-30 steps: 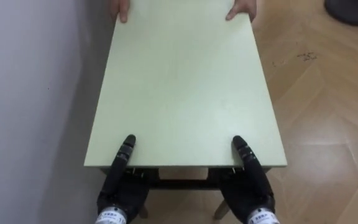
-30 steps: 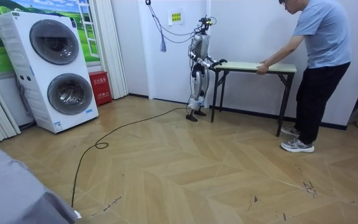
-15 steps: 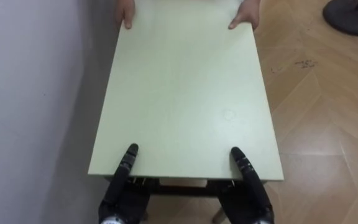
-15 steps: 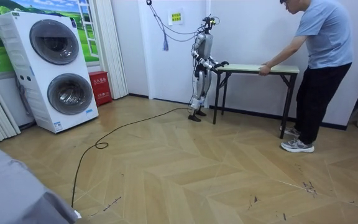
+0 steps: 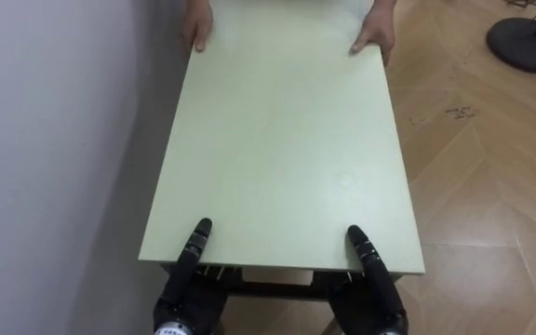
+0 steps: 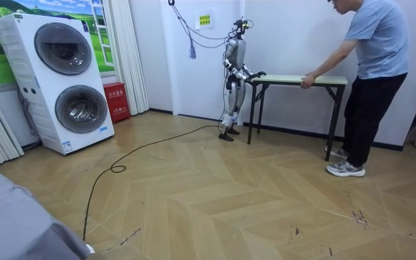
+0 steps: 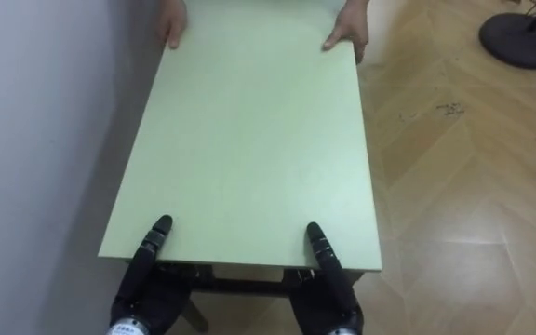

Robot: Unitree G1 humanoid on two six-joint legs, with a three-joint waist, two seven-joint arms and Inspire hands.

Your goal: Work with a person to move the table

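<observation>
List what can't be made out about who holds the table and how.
- Hold of the left hand and right hand beneath the table: hidden by the tabletop, eye views.
- The person's hands: cut off at the wrists by the top edge, eye views.
- Whether the table's legs clear the floor: too small, room view.

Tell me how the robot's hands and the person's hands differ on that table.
The robot's left hand and right hand are black, at the near end of the table; the person's hands are bare, at the far end. The robot's reach up from below the edge, inset from the corners; the person's grip the long side edges. Both pairs touch the top, one hand per side.
</observation>
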